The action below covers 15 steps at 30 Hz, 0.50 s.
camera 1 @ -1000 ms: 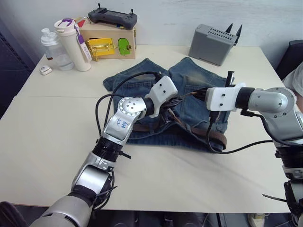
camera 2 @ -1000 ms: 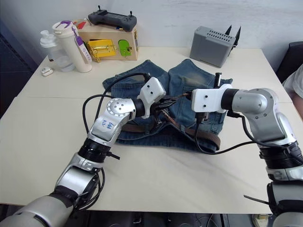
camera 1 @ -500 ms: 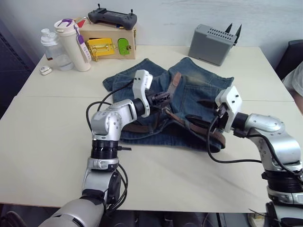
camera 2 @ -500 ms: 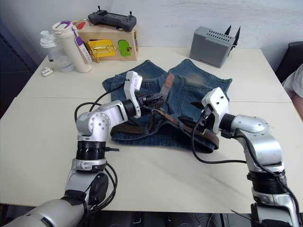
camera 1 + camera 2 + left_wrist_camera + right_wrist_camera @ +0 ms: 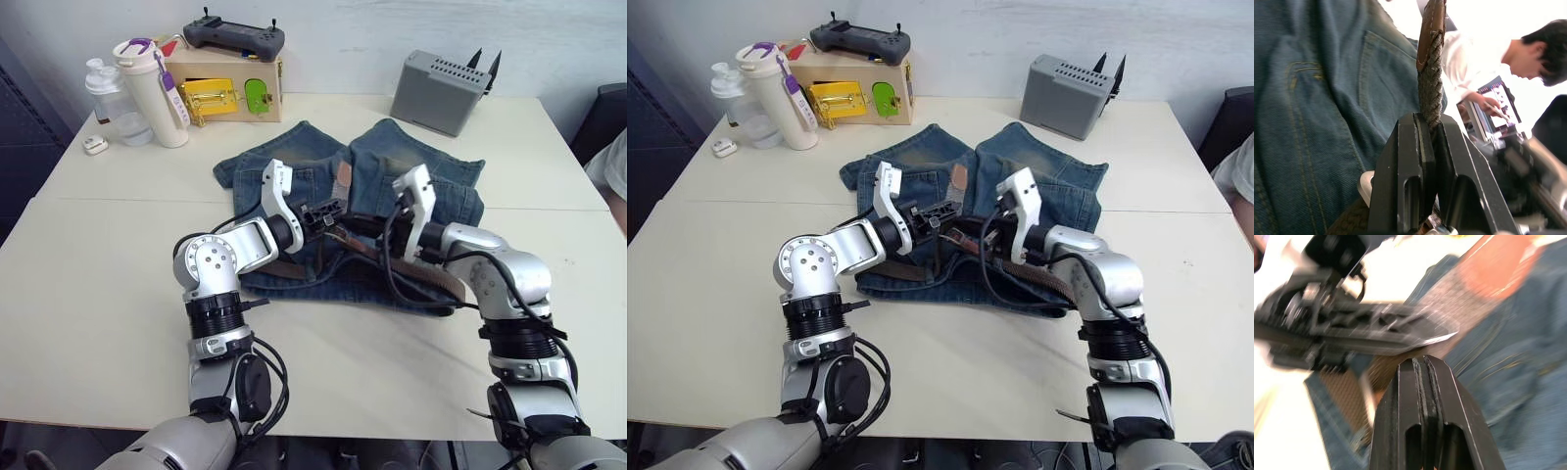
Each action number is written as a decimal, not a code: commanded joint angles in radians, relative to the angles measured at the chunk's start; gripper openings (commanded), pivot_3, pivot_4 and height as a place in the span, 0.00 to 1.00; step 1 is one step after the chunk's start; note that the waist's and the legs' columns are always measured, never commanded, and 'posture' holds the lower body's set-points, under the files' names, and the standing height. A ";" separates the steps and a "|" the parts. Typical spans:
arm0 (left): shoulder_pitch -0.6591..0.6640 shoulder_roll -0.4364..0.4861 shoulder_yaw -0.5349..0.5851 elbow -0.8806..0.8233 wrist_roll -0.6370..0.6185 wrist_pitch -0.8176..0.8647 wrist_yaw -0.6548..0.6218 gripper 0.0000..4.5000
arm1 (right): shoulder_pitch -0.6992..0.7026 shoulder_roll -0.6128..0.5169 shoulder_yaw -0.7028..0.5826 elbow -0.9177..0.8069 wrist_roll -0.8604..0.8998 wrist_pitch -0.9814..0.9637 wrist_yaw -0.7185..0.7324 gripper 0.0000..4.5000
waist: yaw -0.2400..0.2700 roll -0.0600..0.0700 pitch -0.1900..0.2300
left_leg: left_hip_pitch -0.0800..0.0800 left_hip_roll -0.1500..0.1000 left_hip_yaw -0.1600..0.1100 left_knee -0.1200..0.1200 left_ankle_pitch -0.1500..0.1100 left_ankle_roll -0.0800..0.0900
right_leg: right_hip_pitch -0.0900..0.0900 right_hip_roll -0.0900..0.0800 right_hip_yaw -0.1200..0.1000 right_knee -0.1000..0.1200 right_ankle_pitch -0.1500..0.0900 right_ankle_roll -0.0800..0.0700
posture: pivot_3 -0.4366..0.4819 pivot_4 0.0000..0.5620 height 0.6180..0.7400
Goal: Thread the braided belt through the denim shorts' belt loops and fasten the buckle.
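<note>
While the left gripper [image 5: 1431, 128] stays clamped on the braided belt [image 5: 1430, 73] near its tan tip, the right gripper [image 5: 1424, 366], fingers pressed together with nothing between them, has swung in from the side to just beside it. Both now meet above the denim shorts [image 5: 294, 162], which lie flat on the table [image 5: 98, 255]. This closing-in suggests a handover or regrasp of the belt's free end; threading remains unfinished.
</note>
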 commanded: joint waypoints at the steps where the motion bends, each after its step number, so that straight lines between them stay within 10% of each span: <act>1: -0.017 0.011 0.025 -0.021 -0.039 -0.026 0.029 0.00 | 0.032 -0.013 0.051 0.011 -0.020 -0.007 0.028 0.02 | 0.000 0.000 0.000 | 0.000 0.000 0.000 0.000 0.000 0.000 | 0.000 0.000 0.000 0.000 0.000 0.000 | 0.48 0.27 0.97; 15: 0.081 0.155 0.046 -0.098 -0.102 0.069 0.043 0.00 | 0.091 -0.063 0.157 0.039 -0.172 -0.184 0.070 0.02 | -0.002 -0.006 -0.005 | 0.002 0.000 0.000 0.000 -0.001 -0.002 | 0.001 0.000 0.000 0.000 0.000 0.000 | 0.48 0.27 0.97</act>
